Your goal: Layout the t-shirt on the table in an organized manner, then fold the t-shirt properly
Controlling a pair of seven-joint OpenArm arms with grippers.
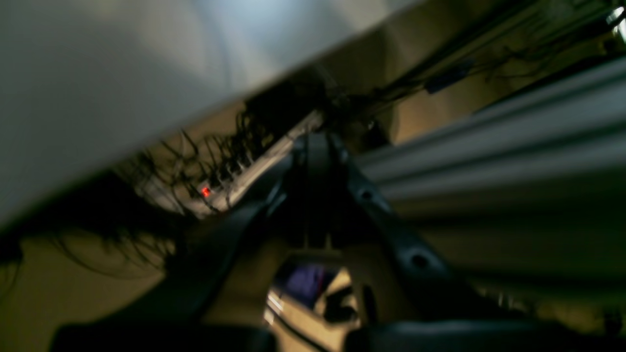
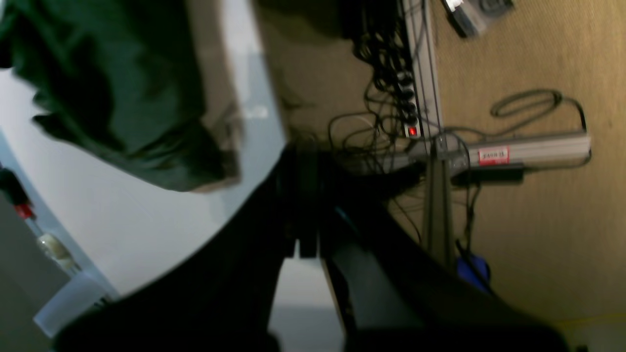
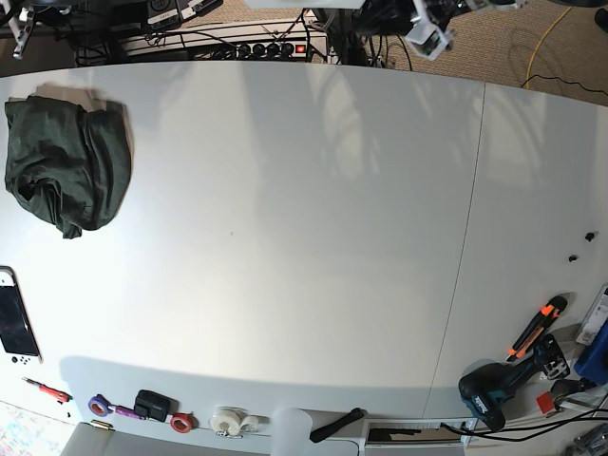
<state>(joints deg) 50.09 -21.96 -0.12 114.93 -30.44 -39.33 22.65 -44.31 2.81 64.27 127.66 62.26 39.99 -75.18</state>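
One t-shirt (image 3: 66, 169), dark green, bunched in a wrinkled heap near the far left corner of the table (image 3: 304, 237) as the base view has it, sleeves and neckline lost in the folds; in the right wrist view the same heap (image 2: 112, 83) shows blurred, its upper part cut off by the frame. One white table, a single thin seam running across its right portion. Right gripper (image 2: 307, 195): dark, out of focus, jaws pressed together with nothing between them, hanging past the table's edge over the carpet and well apart from the shirt. Left gripper (image 1: 317, 195): likewise dark and heavily blurred, jaws closed and holding nothing, pointed at the space under the table, where a tangle of cables (image 1: 205, 156) and one red indicator light (image 1: 206, 191) can just be made out. In the base view neither arm is clearly visible; only fragments of rig hardware (image 3: 427, 28) show at the top edge. Along the near edge, from left: one white handheld device (image 3: 17, 318), partly cut off by the frame; one red-handled tool (image 3: 47, 389); three tape rolls, purple (image 3: 98, 406), red (image 3: 181, 423) and white (image 3: 228, 421); one small black object (image 3: 152, 404), kind unclear. At the near right: one orange-and-black cutter (image 3: 537, 328); one teal-and-black power drill (image 3: 494, 389); two small dark specks (image 3: 581, 245) on the tabletop, too small to identify. One power strip (image 3: 271, 47) beyond the far edge, its switch glowing red.
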